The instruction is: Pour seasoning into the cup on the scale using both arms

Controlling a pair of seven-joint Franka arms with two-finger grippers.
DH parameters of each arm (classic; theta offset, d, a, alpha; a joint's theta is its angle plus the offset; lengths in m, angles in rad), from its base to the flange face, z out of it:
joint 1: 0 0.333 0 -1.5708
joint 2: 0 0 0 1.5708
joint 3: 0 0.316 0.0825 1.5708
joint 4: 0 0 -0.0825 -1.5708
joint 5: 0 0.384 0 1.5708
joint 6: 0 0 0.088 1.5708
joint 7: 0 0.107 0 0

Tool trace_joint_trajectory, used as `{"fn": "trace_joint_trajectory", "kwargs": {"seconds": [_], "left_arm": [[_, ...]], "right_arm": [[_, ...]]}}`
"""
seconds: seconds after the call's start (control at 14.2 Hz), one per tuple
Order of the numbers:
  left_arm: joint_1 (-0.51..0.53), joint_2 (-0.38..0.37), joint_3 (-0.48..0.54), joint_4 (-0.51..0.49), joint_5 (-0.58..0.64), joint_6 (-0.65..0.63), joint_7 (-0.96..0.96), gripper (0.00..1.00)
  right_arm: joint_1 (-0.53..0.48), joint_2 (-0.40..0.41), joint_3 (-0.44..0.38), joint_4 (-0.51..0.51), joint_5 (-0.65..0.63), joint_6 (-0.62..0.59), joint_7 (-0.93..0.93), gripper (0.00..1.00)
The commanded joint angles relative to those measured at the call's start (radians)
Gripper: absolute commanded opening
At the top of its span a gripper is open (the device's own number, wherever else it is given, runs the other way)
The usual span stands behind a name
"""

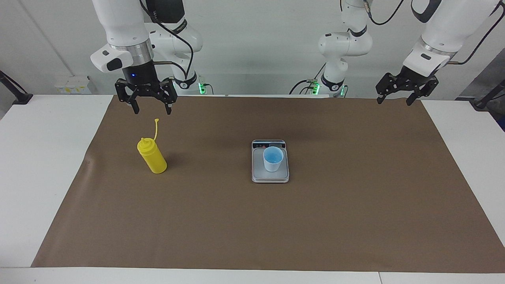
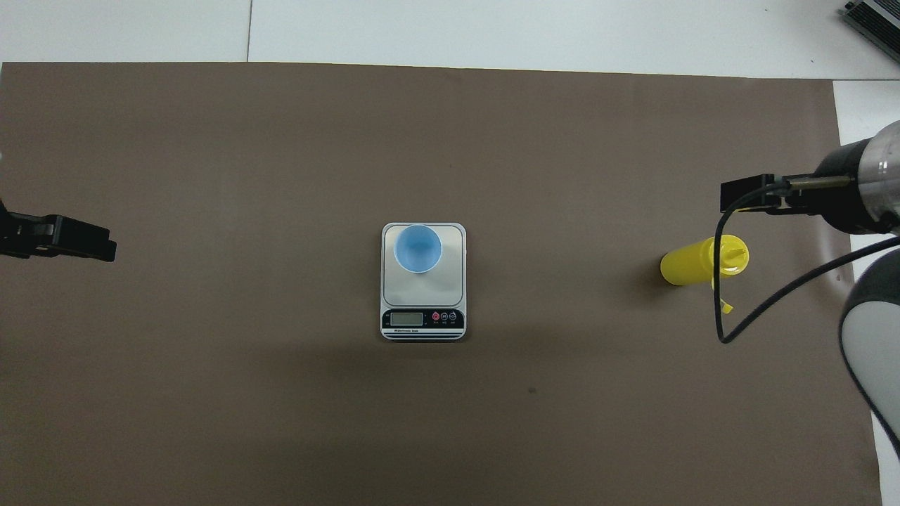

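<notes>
Light blue cup (image 1: 273, 158) is seated on the kitchen scale (image 1: 270, 176), mid-tabletop (image 1: 39, 157), on brown mat (image 1: 355, 197). Yellow squeeze bottle (image 1: 153, 156) is stood upright toward the right arm's end. Right claw (image 1: 151, 107) is held open above it, clear. Left claw (image 1: 395, 98) is parked open over the mat's edge.

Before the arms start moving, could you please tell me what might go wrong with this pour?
1. The tall yellow plastic squeeze bottle stands upright and unheld; the open right gripper above it could tip it with an off-centre grasp.
2. The small light blue cup sits free on the flat silver-grey scale; a nudge could shift it.
3. The left gripper waits open, so nothing steadies the cup.
</notes>
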Motion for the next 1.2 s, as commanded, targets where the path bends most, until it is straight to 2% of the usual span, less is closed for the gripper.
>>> {"fn": "trace_joint_trajectory", "kwargs": {"seconds": [0.0,0.42,0.64,1.13], "left_arm": [[-0.002,-0.014,0.007,-0.01,-0.004,-0.011,0.005,1.0],[-0.002,-0.014,0.007,-0.01,-0.004,-0.011,0.005,1.0],[-0.002,-0.014,0.007,-0.01,-0.004,-0.011,0.005,1.0],[-0.002,-0.014,0.007,-0.01,-0.004,-0.011,0.005,1.0]], "right_arm": [[-0.032,0.016,0.011,0.055,0.003,-0.057,0.032,1.0],[-0.033,0.0,0.01,0.028,0.029,-0.115,0.032,1.0],[-0.032,-0.035,0.008,-0.038,0.053,-0.1,0.031,1.0],[-0.032,-0.07,0.007,-0.109,0.043,-0.098,0.029,1.0]]}}
